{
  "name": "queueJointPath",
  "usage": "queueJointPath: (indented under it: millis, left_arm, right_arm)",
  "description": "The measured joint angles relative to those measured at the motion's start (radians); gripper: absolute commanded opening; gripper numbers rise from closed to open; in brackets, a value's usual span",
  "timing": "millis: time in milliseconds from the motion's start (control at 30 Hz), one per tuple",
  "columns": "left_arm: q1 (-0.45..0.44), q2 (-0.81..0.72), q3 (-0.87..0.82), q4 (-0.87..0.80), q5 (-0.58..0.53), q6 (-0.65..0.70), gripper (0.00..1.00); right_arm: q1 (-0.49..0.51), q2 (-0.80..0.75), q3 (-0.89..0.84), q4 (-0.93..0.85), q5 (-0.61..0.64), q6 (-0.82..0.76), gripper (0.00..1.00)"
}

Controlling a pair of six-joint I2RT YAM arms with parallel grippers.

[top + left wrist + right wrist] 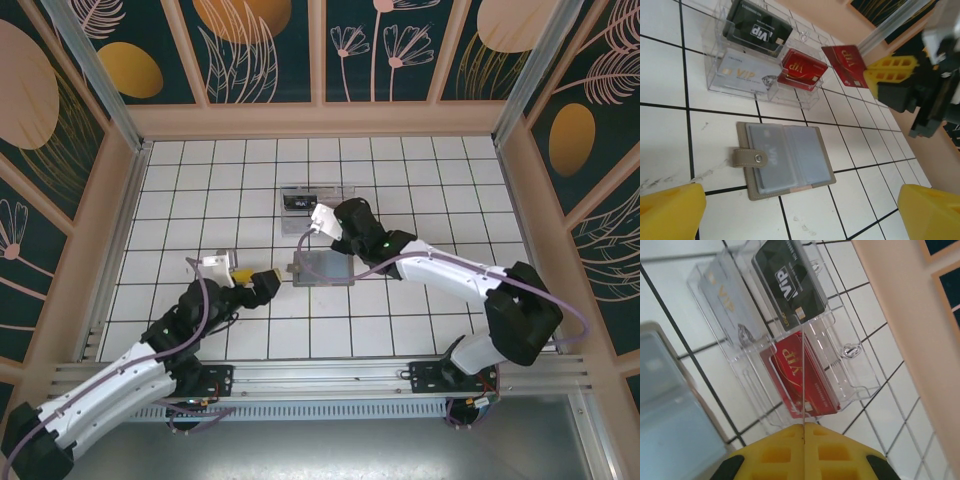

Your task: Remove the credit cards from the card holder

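Pinching red card (842, 60), right claw (804, 432) outstretched

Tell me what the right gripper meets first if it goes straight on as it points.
Likely the clear tray: the right gripper, shut on a red card, points into the compartment where a red VIP card lies. The held card's edge would touch first; depth is unclear.

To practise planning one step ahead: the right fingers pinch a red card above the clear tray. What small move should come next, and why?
Probably lower the right gripper a little, so the held red card slides into the clear tray. The gripper is shut on that card, which stands on edge seemingly just over the slot where the other red card already lies.
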Motion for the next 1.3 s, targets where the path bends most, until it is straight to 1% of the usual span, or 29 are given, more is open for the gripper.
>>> queueJointPath:
  millis: [67, 167, 400, 567, 900, 1300]
  left_arm:
    - [0.0, -0.052, -0.015, -0.023, -0.01, 0.0, 0.98]
    - [0.0, -0.093, -0.019, -0.042, -0.018, 0.001, 0.99]
    - [0.0, -0.095, -0.019, -0.06, -0.034, 0.001, 0.98]
    - [0.0, -0.092, -0.019, -0.075, -0.037, 0.002, 0.98]
    - [0.0, -0.092, -0.02, -0.082, -0.059, 0.005, 0.99]
    - [0.0, -0.092, -0.02, -0.094, -0.06, 0.01, 0.99]
  right_arm:
    - [-0.001, 0.021, 0.0, 0.017, 0.014, -0.081, 0.0]
    - [-0.006, 0.043, 0.0, 0.033, 0.016, -0.156, 0.0]
    - [-0.042, 0.119, 0.001, 0.063, 0.016, -0.254, 0.0]
    - [-0.062, 0.158, 0.017, 0.068, 0.017, -0.285, 0.0]
    - [-0.064, 0.183, 0.063, 0.081, 0.013, -0.322, 0.0]
    - [-0.075, 0.223, 0.088, 0.079, 0.009, -0.325, 0.0]
